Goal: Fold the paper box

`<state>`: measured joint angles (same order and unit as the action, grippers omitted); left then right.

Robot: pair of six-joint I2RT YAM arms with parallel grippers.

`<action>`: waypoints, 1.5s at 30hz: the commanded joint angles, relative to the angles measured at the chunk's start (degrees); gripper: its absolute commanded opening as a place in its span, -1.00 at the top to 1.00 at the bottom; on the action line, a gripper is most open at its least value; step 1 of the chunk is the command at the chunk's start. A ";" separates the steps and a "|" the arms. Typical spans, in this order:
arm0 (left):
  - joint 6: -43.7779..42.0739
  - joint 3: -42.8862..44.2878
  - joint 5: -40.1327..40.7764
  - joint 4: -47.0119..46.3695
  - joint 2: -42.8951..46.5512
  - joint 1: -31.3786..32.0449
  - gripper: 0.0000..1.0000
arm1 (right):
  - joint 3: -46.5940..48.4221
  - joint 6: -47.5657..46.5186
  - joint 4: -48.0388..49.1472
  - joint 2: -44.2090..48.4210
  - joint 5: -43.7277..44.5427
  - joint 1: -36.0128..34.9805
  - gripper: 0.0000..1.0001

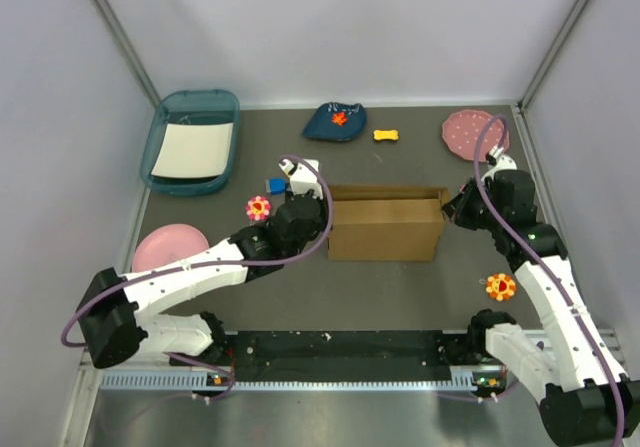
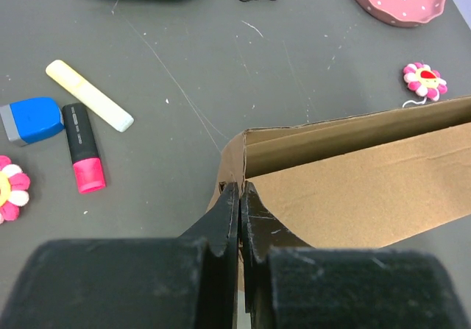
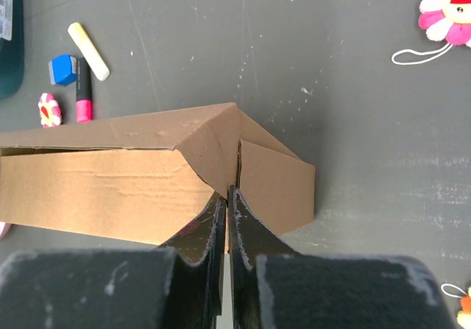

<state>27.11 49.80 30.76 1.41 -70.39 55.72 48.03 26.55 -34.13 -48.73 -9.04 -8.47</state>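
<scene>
The paper box is a brown cardboard mailer standing in the middle of the table, its long front wall facing me. My left gripper is shut, with its tips against the box's left end. In the left wrist view the left gripper meets the corner edge of the box, and I see nothing between its fingers. My right gripper is shut at the box's right end. In the right wrist view the right gripper touches the seam where two end flaps of the box meet.
A teal tray with a white sheet stands at the back left. A navy dish, a yellow bone toy and a pink dotted plate lie behind the box. A pink plate, flower toys and markers lie around it.
</scene>
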 commanded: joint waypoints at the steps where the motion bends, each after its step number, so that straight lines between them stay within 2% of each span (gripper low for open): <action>1: 1.71 -3.48 -2.64 3.60 -3.79 2.19 1.00 | -1.63 -0.70 -3.58 -0.84 -0.45 -1.02 1.00; 6: 0.23 -3.57 1.75 4.13 -5.63 2.63 1.00 | -1.36 -0.62 -3.75 -0.84 -0.37 -0.94 1.00; 11: -4.87 -2.17 7.90 5.89 -6.25 2.64 1.00 | -1.45 -0.79 -3.84 -0.84 -0.28 -1.02 1.00; 21: -11.82 -2.08 10.46 3.87 -5.29 2.64 1.00 | -1.36 -0.97 -3.75 -1.02 -0.37 -1.02 1.00; 31: -10.95 -0.41 6.86 2.72 -0.90 2.64 1.00 | -1.45 -1.14 -3.75 -1.10 -0.54 -1.02 1.00; 39: -6.72 0.56 -3.24 1.31 0.87 2.64 1.00 | -1.45 -1.06 -3.75 -1.19 -0.72 -1.02 1.00; 45: -5.50 -0.05 -6.41 1.67 -0.27 2.64 1.00 | -1.54 -0.97 -3.75 -1.19 -0.81 -1.02 1.00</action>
<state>19.38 49.78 32.73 1.13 -70.22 57.63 48.01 26.09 -33.52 -48.80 -9.10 -8.51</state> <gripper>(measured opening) 0.012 0.006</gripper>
